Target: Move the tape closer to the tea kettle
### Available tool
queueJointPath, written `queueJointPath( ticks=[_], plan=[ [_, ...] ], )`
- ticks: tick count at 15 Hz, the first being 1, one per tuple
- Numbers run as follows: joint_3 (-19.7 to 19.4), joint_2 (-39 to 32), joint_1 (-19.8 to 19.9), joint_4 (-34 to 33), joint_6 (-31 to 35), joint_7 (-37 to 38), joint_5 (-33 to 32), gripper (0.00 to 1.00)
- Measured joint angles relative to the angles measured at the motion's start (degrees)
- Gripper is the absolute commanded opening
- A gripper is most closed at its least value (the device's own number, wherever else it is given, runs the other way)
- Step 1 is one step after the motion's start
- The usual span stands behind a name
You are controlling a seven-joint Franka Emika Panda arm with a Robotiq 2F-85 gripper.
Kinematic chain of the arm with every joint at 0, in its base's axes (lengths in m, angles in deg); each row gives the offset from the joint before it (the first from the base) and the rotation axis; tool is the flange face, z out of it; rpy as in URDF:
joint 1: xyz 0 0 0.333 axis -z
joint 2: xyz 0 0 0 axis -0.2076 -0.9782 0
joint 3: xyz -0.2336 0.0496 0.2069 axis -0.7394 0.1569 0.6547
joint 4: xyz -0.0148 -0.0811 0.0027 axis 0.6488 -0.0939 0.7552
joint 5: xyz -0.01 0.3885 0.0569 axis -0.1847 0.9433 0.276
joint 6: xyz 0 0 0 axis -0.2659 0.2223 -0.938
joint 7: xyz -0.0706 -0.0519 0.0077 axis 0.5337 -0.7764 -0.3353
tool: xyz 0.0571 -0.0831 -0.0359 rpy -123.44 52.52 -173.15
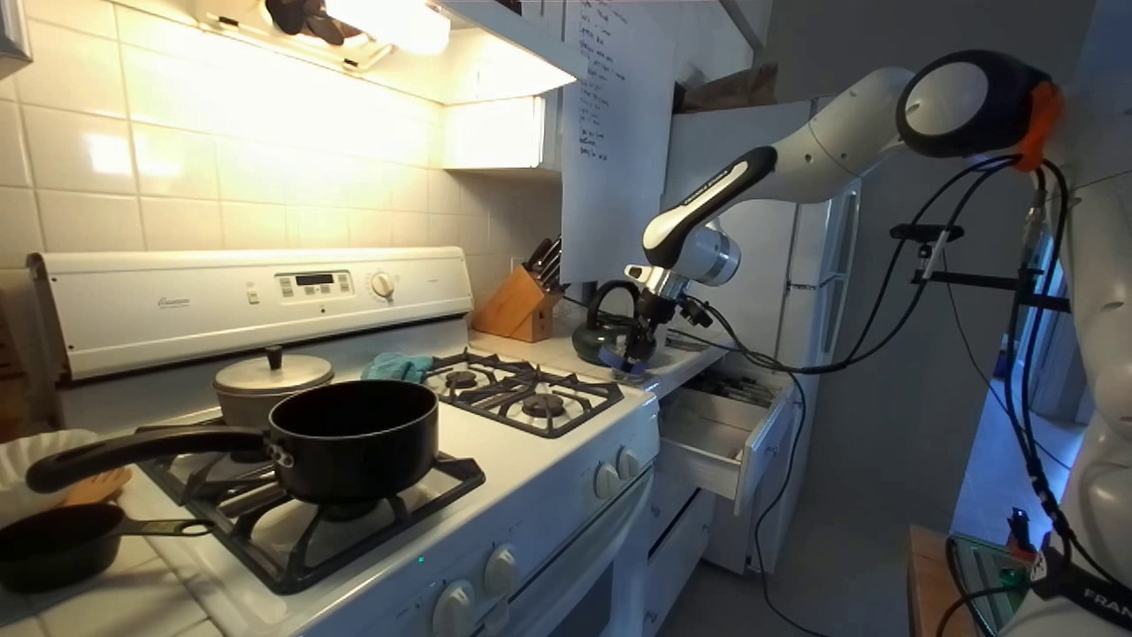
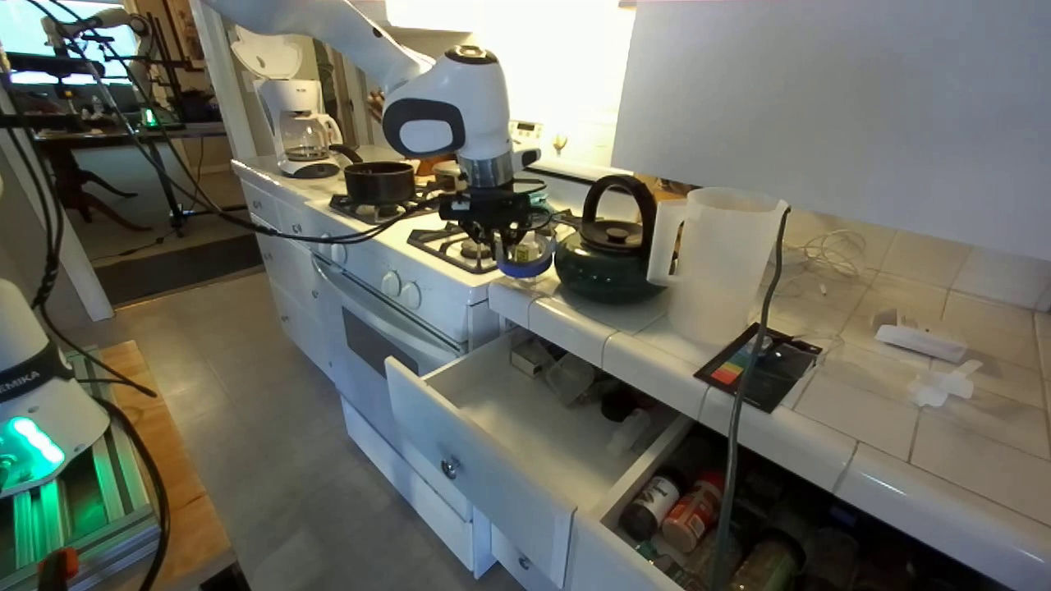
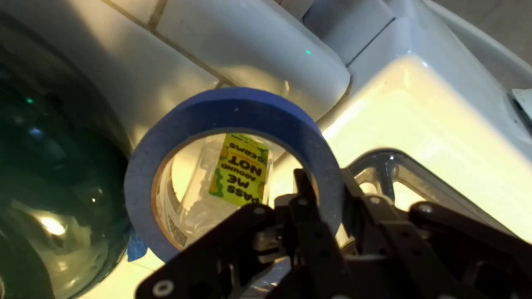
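The tape, a blue roll (image 3: 141, 182), is in the wrist view, and it shows in both exterior views (image 1: 622, 361) (image 2: 525, 268). My gripper (image 3: 326, 182) is shut on the roll's side, one finger inside the ring and one outside. The tea kettle (image 2: 608, 267), shiny dark green with an arched black handle, stands on the counter close beside the roll. It fills the left of the wrist view (image 3: 62, 178). A loose blue end of tape is by the kettle's side. I cannot tell whether the roll touches the kettle or counter.
A clear bottle with a green label (image 3: 241, 170) shows through the ring. A burner grate (image 3: 386, 166) lies beside the gripper. A white pitcher (image 2: 722, 263) stands past the kettle. A knife block (image 1: 517, 305) is behind. An open drawer (image 2: 484, 460) juts out below the counter.
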Motion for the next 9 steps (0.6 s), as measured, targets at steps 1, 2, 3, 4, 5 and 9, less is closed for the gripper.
queueJointPath(
  ticks=[1,2,3,4,5,9],
  plan=[
    [-0.01,-0.41,-0.16,-0.17,0.00,0.01,-0.69,0.05],
    [-0.04,-0.80,-0.33,-0.37,0.00,0.06,-1.42,0.07],
    [-0.13,-1.13,-0.53,-0.50,0.00,0.15,-2.13,0.38],
    [-0.28,-1.39,-0.73,-0.52,0.00,0.26,-2.99,0.45],
    [-0.47,-1.58,-0.94,-0.52,0.00,0.51,-3.86,0.51],
    [-1.48,-1.61,-1.71,-0.66,0.72,2.20,-6.53,0.80]
  ],
)
